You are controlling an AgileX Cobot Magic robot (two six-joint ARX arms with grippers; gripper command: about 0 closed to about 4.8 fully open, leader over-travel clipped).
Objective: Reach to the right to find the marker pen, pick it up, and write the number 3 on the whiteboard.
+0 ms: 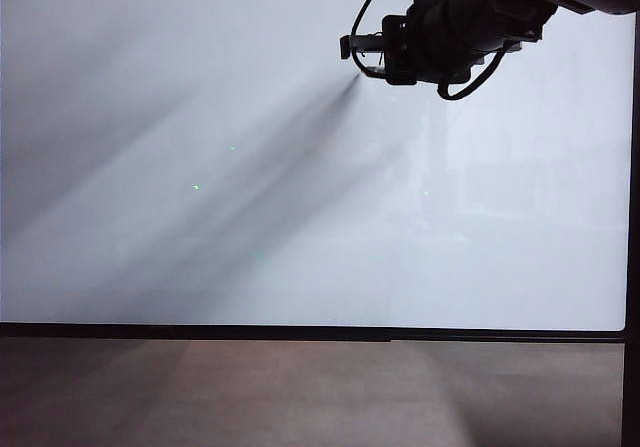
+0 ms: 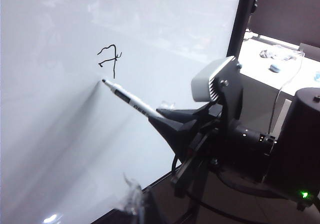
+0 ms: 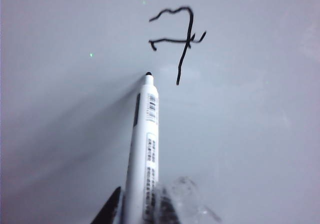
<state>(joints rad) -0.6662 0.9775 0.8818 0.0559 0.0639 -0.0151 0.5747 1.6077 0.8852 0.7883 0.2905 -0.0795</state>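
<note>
The right gripper [image 3: 137,209] was pinching the marker pen [image 3: 145,149] by its rear end, the white barrel jutting out ahead of the black fingers [image 2: 172,126]. The pen's dark tip stood at, or just off, the whiteboard [image 2: 60,149]; contact could not be told. The number 3 [image 3: 177,38], a shaky black figure like a crossed 7, sat close to the tip, at about one o'clock from it in the right wrist view. In the exterior view the right arm hung at the board's one o'clock corner, throwing long shadows toward seven o'clock. The left gripper [image 2: 132,204] showed only a clear fingertip, so its state could not be told.
</note>
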